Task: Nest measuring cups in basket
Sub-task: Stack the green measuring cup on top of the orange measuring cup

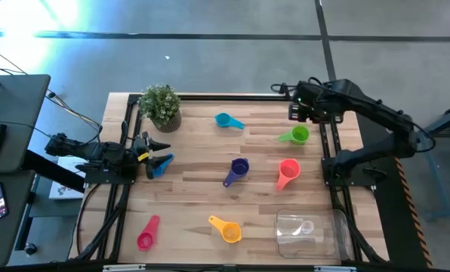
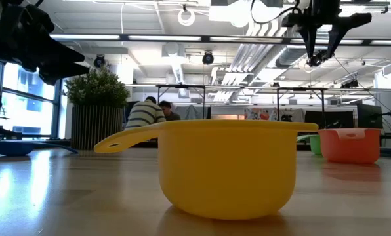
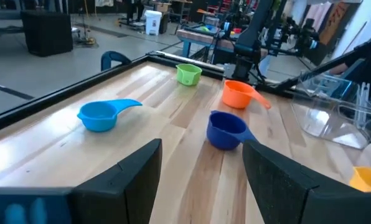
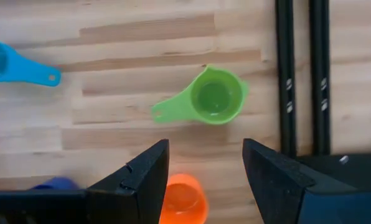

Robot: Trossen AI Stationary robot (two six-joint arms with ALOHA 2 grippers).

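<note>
- While seven measuring cups are lying scattered over the wooden table (image 1: 202, 181), the clear basket (image 1: 313, 232) is sitting at the near right corner, a pale scoop showing faintly through its wall.
- Nearest the front edge, the yellow cup (image 1: 226, 229) is resting just left of the basket, with the pink cup (image 1: 147, 233) lying further left.
- Mid-table, the purple cup (image 1: 237, 169) and the red-orange cup (image 1: 288, 171) are sitting side by side, apart.
- At the left edge, the left gripper (image 1: 158, 153) is pointing across the table with its fingers released and empty, the blue cup (image 1: 158, 164) lying just beside them.
- Further back, the right gripper (image 4: 205, 162) is hanging above the green cup (image 1: 297, 135), fingers spread, grasping nothing.
- Farthest back, the teal cup (image 1: 226, 120) is lying near the potted plant (image 1: 161, 106).
</note>
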